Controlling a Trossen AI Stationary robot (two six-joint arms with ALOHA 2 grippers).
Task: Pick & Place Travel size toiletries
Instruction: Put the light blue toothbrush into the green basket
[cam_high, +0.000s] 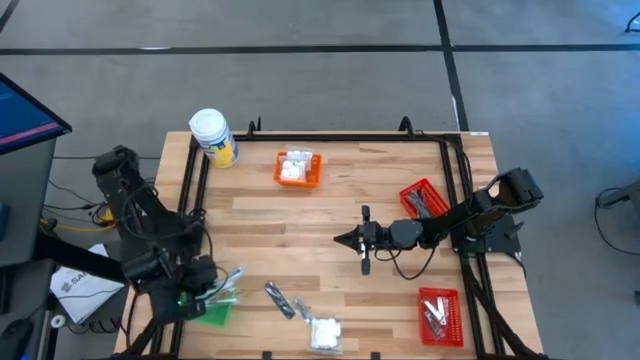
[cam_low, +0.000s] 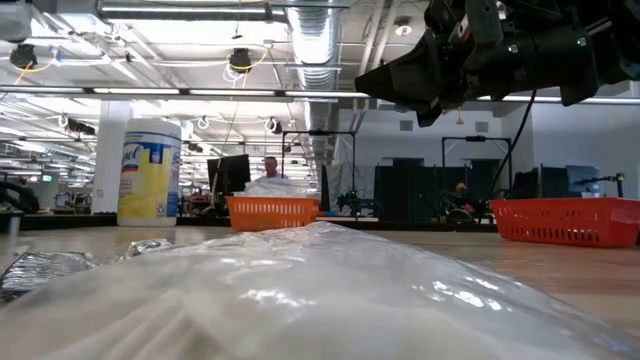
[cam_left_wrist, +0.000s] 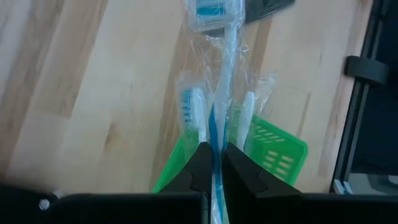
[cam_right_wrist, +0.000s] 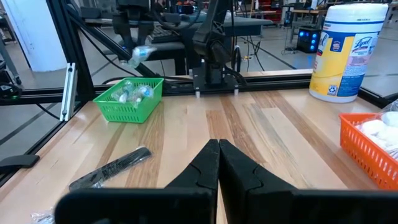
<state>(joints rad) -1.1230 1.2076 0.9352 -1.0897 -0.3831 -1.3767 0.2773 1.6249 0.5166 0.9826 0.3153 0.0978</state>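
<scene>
Holding a wrapped toothbrush (cam_left_wrist: 219, 93) over the green basket (cam_left_wrist: 273, 149), the left pincer (cam_left_wrist: 212, 163) is shut tight; a white packet (cam_high: 325, 331) and a dark sachet (cam_high: 279, 297) wait on the tabletop (cam_high: 300, 225).

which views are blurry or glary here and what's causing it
Low view: a clear-wrapped packet lies right at the lens, out of focus, with glare streaks; the ceiling lights are bright. Left wrist view: the wrapped toothbrush in the left hand is soft and its wrap shiny. High view: even, no hard shadows.
</scene>
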